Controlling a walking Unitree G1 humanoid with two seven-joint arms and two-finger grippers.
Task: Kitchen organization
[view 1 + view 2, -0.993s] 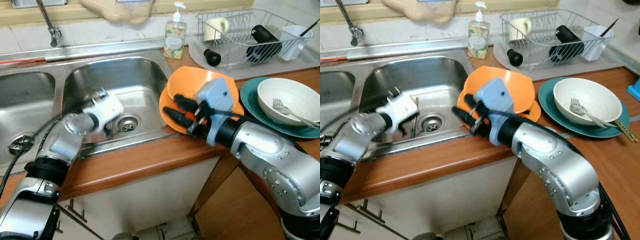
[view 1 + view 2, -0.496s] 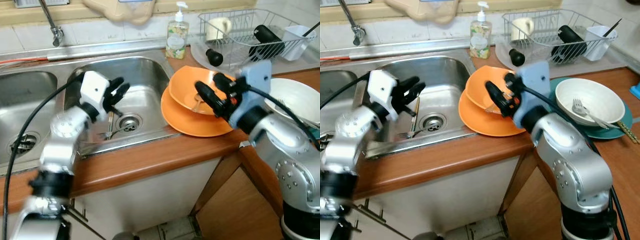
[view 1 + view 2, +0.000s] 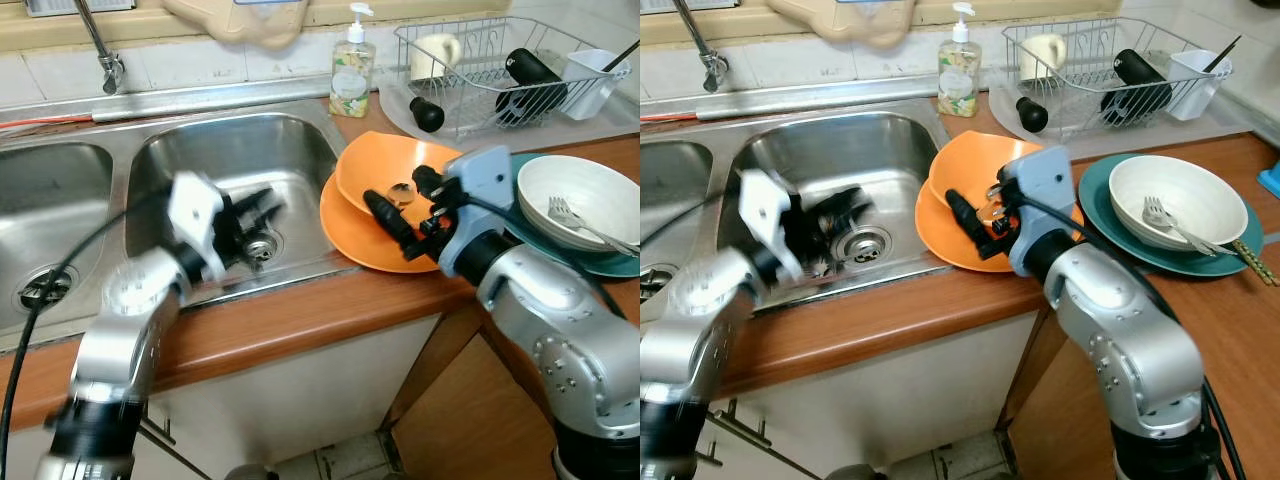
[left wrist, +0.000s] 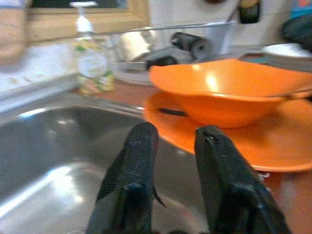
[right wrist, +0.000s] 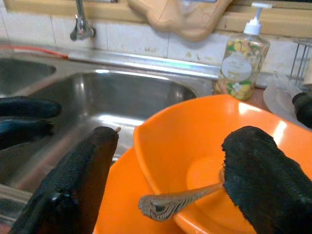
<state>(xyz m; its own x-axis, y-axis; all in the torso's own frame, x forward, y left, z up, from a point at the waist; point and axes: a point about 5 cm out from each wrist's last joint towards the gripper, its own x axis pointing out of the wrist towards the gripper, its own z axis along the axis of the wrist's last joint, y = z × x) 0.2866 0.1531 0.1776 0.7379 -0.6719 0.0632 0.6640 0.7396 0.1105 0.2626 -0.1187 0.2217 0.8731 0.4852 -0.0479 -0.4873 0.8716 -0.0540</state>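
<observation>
An orange bowl (image 3: 395,170) sits on an orange plate (image 3: 350,235) on the counter just right of the sink, with a metal spoon (image 5: 178,201) lying inside it. My right gripper (image 3: 394,190) is open and straddles the bowl's near rim. One of its fingers (image 5: 83,170) hangs outside over the plate and the other is above the bowl's inside. My left gripper (image 3: 262,212) hovers, blurred, over the right sink basin (image 3: 240,150) near the drain (image 3: 862,243). It is open with nothing between its fingers (image 4: 139,161).
A soap bottle (image 3: 350,70) stands behind the sink. A dish rack (image 3: 500,70) with a mug and dark items sits at the back right. A white bowl (image 3: 575,195) holding a fork rests on a teal plate (image 3: 505,185) right of the orange dishes. The tap (image 3: 100,45) is at the back left.
My right gripper has moved across to the bowl's near rim. The left gripper has swung higher and rightward towards the drain.
</observation>
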